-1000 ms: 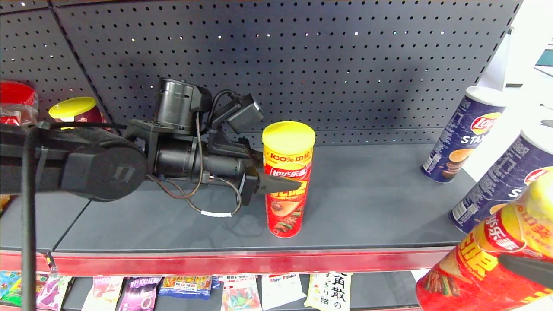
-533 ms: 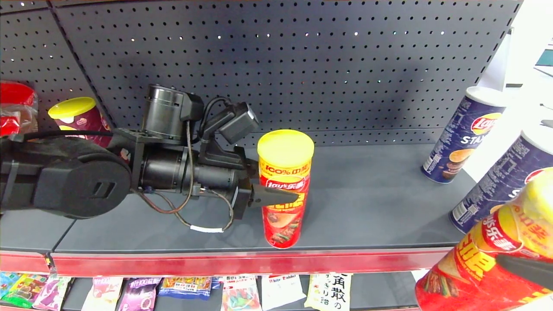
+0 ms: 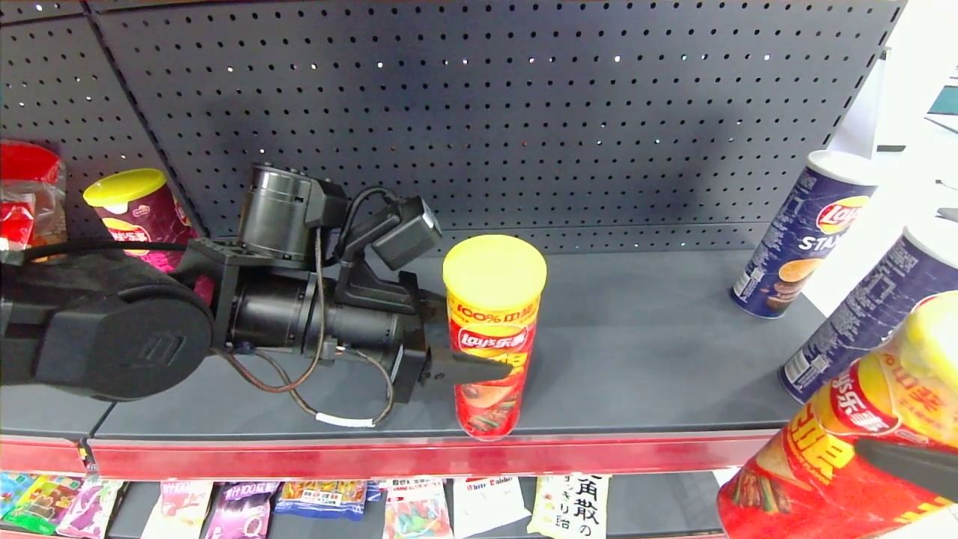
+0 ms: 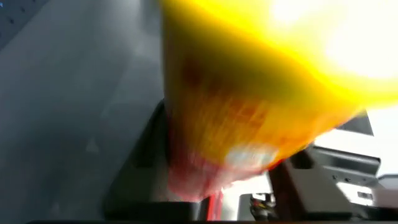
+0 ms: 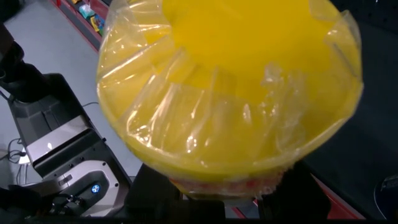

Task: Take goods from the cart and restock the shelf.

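A red chips can with a yellow lid (image 3: 490, 329) stands upright at the front edge of the grey shelf (image 3: 636, 359). My left gripper (image 3: 490, 361) comes in from the left and is opening around its middle; one dark finger (image 3: 479, 367) crosses the label. The left wrist view has this can (image 4: 249, 112) close up. At the lower right, in front of the shelf, a second red can (image 3: 846, 442) is tilted, with my right gripper (image 3: 891, 460) shut on it. Its wrapped yellow lid (image 5: 236, 81) faces the right wrist camera.
Two dark blue cans (image 3: 804, 232) (image 3: 868, 314) lean at the shelf's right end. A maroon can with a yellow lid (image 3: 135, 209) and a red packet (image 3: 26, 187) stand at the left. A red rail (image 3: 599, 453) fronts the shelf. Snack packets (image 3: 322, 498) hang below.
My left arm has drawn its can toward the shelf's front edge and a little to the left. The right gripper and its can have barely shifted.
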